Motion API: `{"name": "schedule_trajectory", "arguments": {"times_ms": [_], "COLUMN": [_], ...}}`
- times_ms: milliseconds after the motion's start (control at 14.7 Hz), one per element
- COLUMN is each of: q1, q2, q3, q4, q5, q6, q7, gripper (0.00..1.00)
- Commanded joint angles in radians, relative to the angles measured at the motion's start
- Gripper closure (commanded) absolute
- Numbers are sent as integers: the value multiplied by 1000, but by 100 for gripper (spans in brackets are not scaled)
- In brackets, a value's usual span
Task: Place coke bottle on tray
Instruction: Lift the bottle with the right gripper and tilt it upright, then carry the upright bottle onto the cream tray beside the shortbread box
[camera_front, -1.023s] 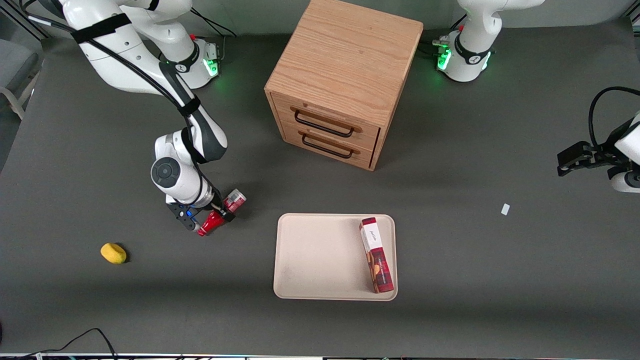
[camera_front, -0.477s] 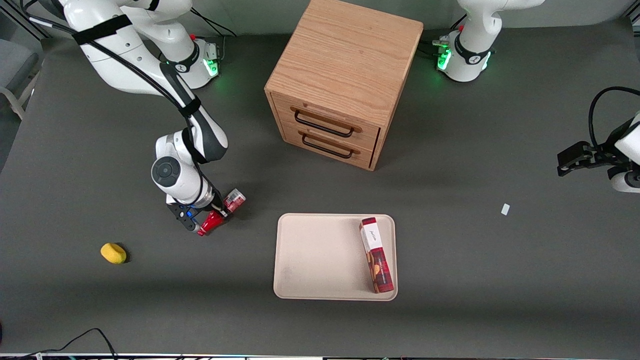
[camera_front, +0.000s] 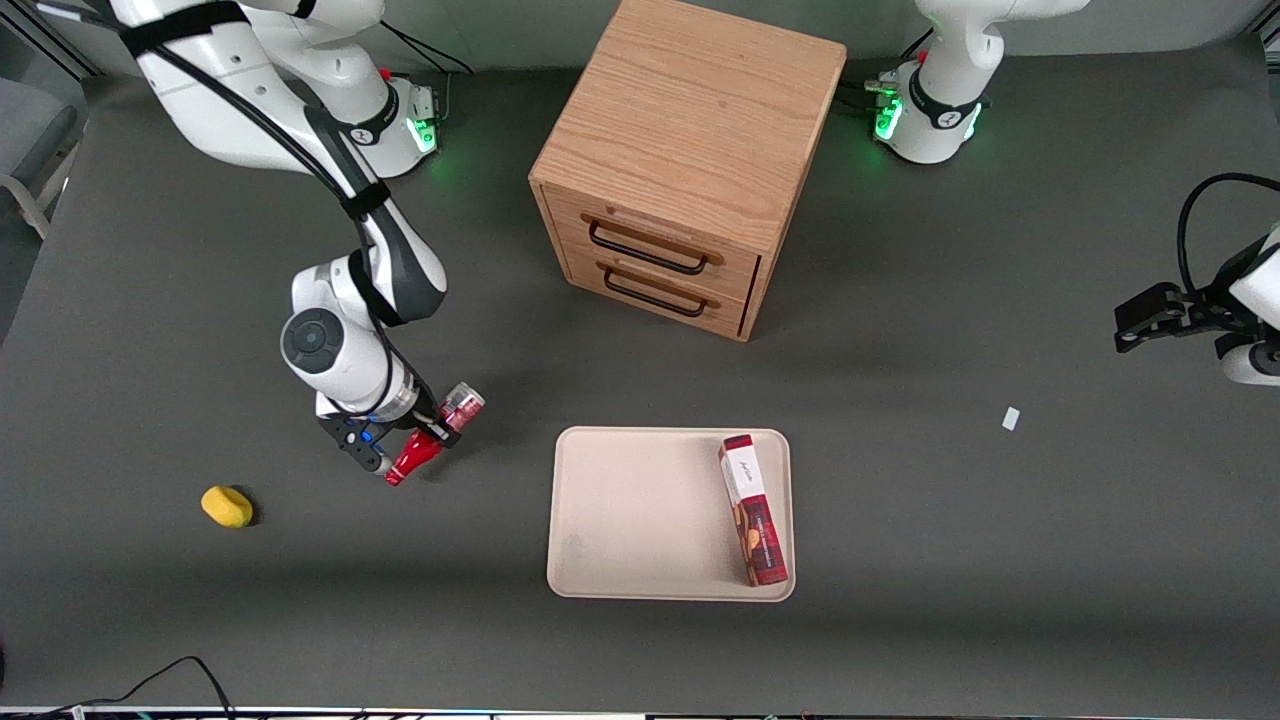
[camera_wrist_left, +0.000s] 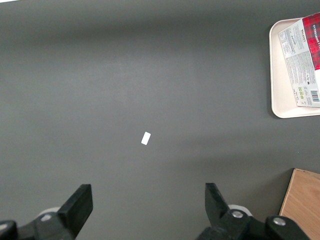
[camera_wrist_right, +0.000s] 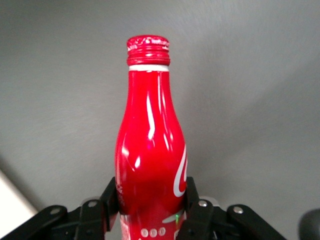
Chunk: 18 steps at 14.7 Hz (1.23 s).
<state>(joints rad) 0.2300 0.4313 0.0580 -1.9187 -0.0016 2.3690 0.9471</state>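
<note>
A flat rectangular beige tray (camera_front: 640, 520) with rounded corners and a low rim lies on the dark grey table (camera_front: 950, 560) nearest the front camera, and a red plaid rectangular cookie box (camera_front: 753, 510) lies inside it along the edge toward the parked arm's end. A small yellow rounded object (camera_front: 227, 506) rests on the table toward the working arm's end, well apart from the tray. A little farther from the camera, the right arm's black two-finger gripper (camera_front: 425, 438) hangs above the table near the tray's corner, with its fingers (camera_wrist_right: 111, 196) pressed against both sides of a small red contour-shaped coke bottle (camera_front: 432, 436). The bottle is tilted, its red cap pointing toward the camera and its silver base pointing away; it is not on the tray. The wrist view shows the bottle's (camera_wrist_right: 150, 150) glossy red body with part of its white script logo. A tiny white scrap (camera_front: 1011, 418) lies toward the parked arm's end. Farthest stands a wooden two-drawer cabinet (camera_front: 690, 150) with dark handles.
</note>
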Motion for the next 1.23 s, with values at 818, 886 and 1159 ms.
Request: {"name": "schedule_trajectory", "arguments": {"times_ms": [818, 886, 1159], "q1": [0, 6, 23], "q2": [197, 248, 392], "q3": [147, 164, 206], "q4": [806, 869, 938], "q5": [-75, -77, -78], "q6": [-469, -453, -306], "q7": [-411, -441, -614], "gripper": [80, 80, 80]}}
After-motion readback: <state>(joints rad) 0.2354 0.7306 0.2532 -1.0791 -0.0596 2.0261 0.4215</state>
